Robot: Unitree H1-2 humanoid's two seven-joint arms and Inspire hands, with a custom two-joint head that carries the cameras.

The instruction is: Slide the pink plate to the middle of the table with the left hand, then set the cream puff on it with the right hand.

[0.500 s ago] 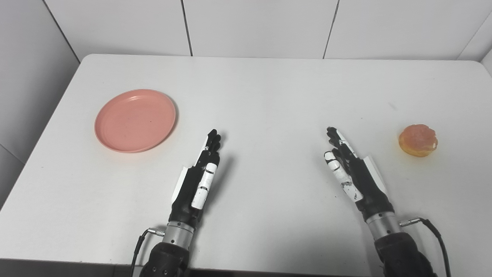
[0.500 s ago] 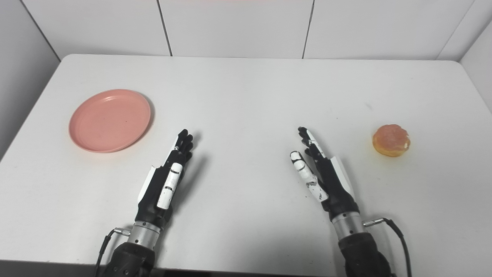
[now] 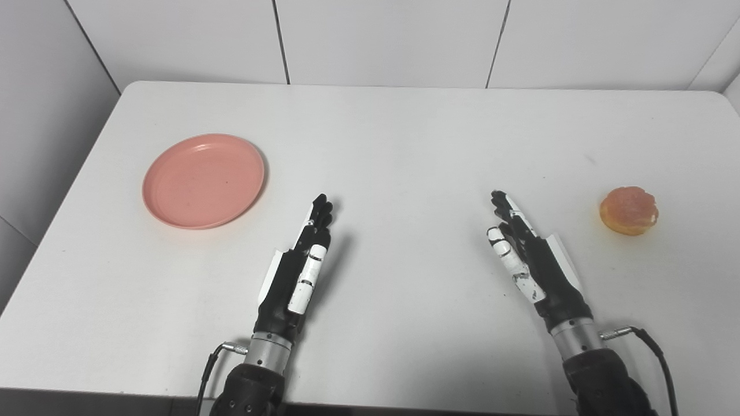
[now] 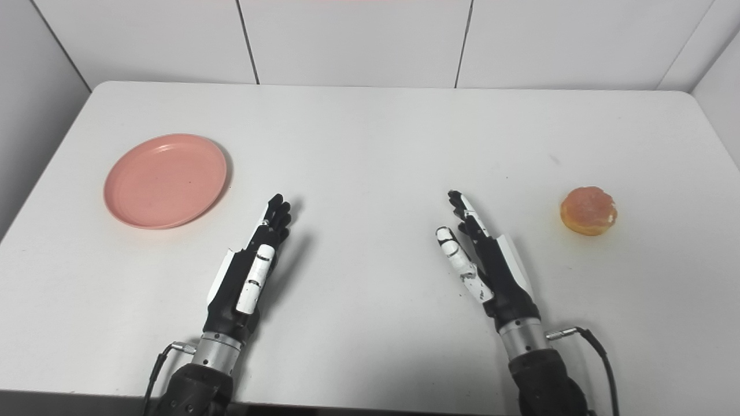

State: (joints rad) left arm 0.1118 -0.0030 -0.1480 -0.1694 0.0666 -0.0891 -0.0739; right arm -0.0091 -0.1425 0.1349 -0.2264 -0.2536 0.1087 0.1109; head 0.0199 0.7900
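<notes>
Both hands wait empty, fingers extended: the left hand (image 3: 298, 266) nearer the pink plate (image 3: 203, 180), the right hand (image 3: 529, 260) toward the cream puff (image 3: 629, 210), each ready for its own job.

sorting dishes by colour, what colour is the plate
Pink, a plain salmon shade; the plate shows best in the left eye view.

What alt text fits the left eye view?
Two robot hands, left hand and right hand, rest open on a white table, holding nothing. An empty pink plate sits at the far left, and a cream puff sits at the far right, each apart from the hands.
</notes>
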